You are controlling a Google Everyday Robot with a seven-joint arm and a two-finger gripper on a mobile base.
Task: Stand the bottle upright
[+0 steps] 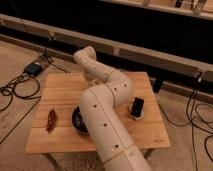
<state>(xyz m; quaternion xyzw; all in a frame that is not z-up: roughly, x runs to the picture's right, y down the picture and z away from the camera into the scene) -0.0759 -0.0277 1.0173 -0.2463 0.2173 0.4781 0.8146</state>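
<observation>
The bottle is out of view; nothing clear and narrow-necked shows on the wooden table (62,92). My white arm (107,107) rises from the front edge, bends over the table's middle and reaches back-left, its far joint (85,56) above the table's far edge. My gripper is hidden behind or below that end of the arm, so no fingers show.
A black slab in a white stand (137,108) stands right of the arm. A dark bowl (78,120) sits partly behind the arm at the front. A red-brown elongated object (51,120) lies front left. Cables and a black box (34,68) lie on the floor at left.
</observation>
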